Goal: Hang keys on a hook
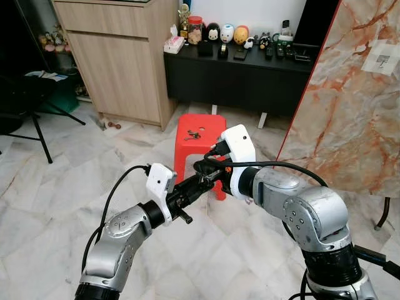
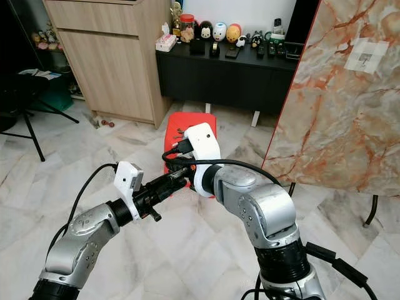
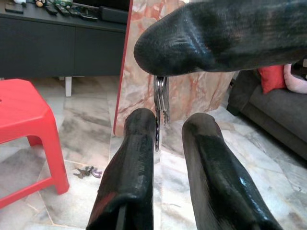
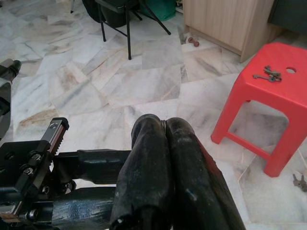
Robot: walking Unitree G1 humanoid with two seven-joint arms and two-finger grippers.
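Observation:
A bunch of metal keys [image 3: 161,98] hangs from the tips of my right gripper [image 4: 164,123], which is shut on it. Both arms meet in front of a red stool [image 1: 201,128]. My left gripper [image 3: 165,120] is open just below the right one [image 1: 201,167], and the keys dangle into the gap at its fingertips. Another set of keys [image 1: 192,134] lies on the stool top, and more keys [image 3: 86,171] lie on the floor beside it. A small hook on a white patch [image 1: 379,58] is fixed high on the marble panel [image 1: 350,106] at the right.
Behind the stool a black sideboard [image 1: 237,75] carries figurines and remotes. At the back left is a wooden cabinet [image 1: 119,56], with a black folding chair [image 1: 25,106] at far left. A dark sofa [image 3: 283,115] stands past the marble panel. The marble floor is open around me.

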